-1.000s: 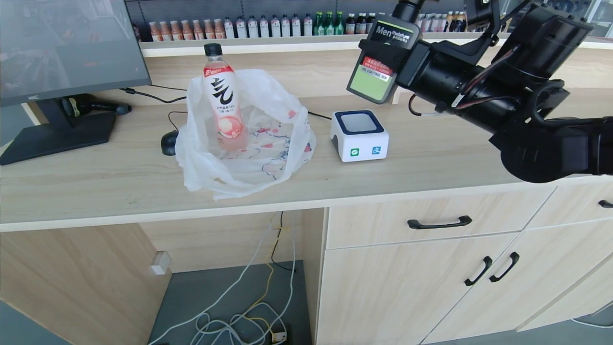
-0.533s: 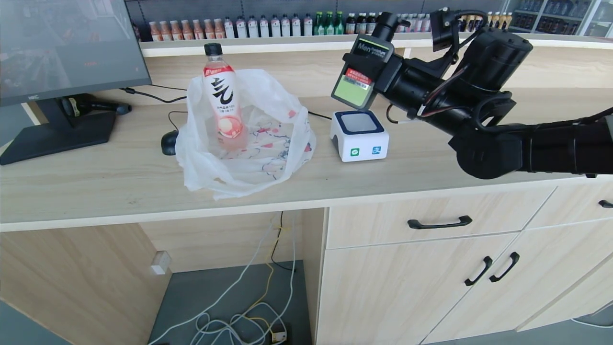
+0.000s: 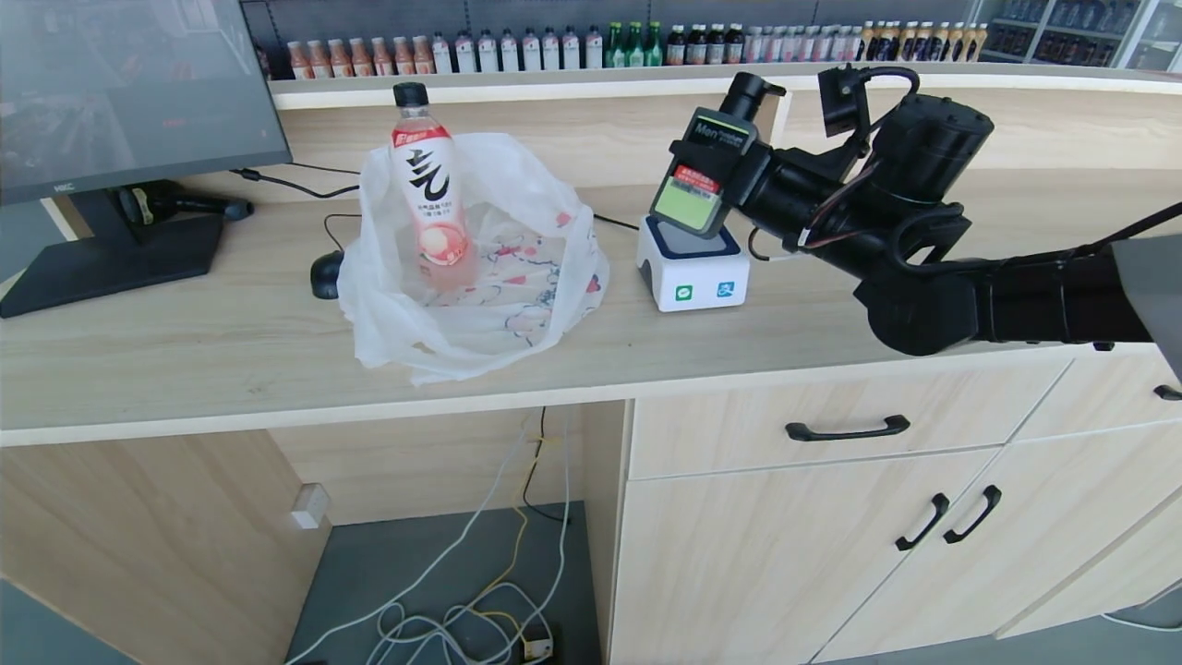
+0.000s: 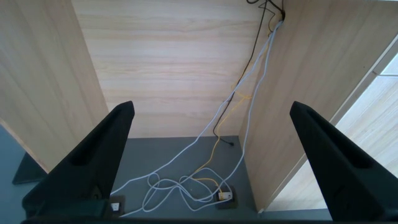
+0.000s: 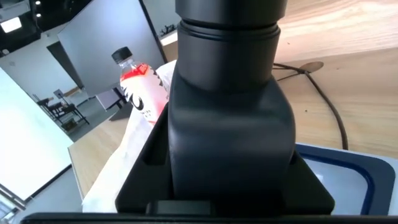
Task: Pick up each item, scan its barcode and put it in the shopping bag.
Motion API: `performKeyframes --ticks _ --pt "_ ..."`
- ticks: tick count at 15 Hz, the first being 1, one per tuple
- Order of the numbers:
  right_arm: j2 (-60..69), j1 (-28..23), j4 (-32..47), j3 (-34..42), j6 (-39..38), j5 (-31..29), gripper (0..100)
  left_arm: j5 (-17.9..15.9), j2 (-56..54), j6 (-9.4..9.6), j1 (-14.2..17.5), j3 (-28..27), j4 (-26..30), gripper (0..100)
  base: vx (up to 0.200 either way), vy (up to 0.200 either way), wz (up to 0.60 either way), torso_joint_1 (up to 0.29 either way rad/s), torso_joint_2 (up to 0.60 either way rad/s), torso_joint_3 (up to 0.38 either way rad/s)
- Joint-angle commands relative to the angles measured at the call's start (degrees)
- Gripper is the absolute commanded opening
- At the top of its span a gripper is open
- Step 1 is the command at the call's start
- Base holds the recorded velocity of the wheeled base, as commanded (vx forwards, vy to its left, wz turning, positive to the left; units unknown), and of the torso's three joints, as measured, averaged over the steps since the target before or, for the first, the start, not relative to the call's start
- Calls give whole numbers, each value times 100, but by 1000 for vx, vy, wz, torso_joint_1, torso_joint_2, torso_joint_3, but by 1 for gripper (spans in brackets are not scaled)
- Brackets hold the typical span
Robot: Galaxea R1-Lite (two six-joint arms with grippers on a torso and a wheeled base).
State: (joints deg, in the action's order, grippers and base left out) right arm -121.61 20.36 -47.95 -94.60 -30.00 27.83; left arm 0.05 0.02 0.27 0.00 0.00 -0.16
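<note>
My right gripper (image 3: 744, 174) is shut on a dark bottle with a green label (image 3: 704, 175), holding it tilted just above the white, blue-rimmed scanner (image 3: 693, 268) on the counter. In the right wrist view the dark bottle (image 5: 227, 118) stands close up, with the scanner (image 5: 351, 171) beneath it. To the left lies the white shopping bag (image 3: 517, 212), and a pink drink bottle (image 3: 427, 185) stands upright in it. My left gripper (image 4: 205, 162) is held open and about level, facing the space below the counter and the floor cables.
A monitor (image 3: 129, 83) on its stand fills the counter's left end, with a black mouse (image 3: 325, 274) beside the bag. Rows of bottles (image 3: 600, 46) line the back shelf. Drawers and cupboard doors (image 3: 845, 429) sit under the counter on the right.
My right arm has come down and to the left with the dark bottle, from high right of the scanner to just above it. Bag and pink bottle have not moved.
</note>
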Motion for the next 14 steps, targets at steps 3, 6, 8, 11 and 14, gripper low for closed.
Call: performKeyframes --ticks 3,6,8,11,14 --pt "-117 -23 -13 -6 3 -6 0 -5 -2 0 0 0 -2 100 0 0 0 0 0 0" --pt "-170 -41 -13 12 -50 -41 0 4 -2 0 0 0 -2 100 0 0 0 0 0 0" --pt "-240 -120 -22 29 -50 -50 0 4 -2 0 0 0 -2 100 0 0 0 0 0 0" --pt "-319 -199 -22 -6 -50 -50 0 4 -2 0 0 0 -2 100 0 0 0 0 0 0" --pt "-310 -208 -22 -23 -50 -32 0 4 -2 0 0 0 -2 100 0 0 0 0 0 0"
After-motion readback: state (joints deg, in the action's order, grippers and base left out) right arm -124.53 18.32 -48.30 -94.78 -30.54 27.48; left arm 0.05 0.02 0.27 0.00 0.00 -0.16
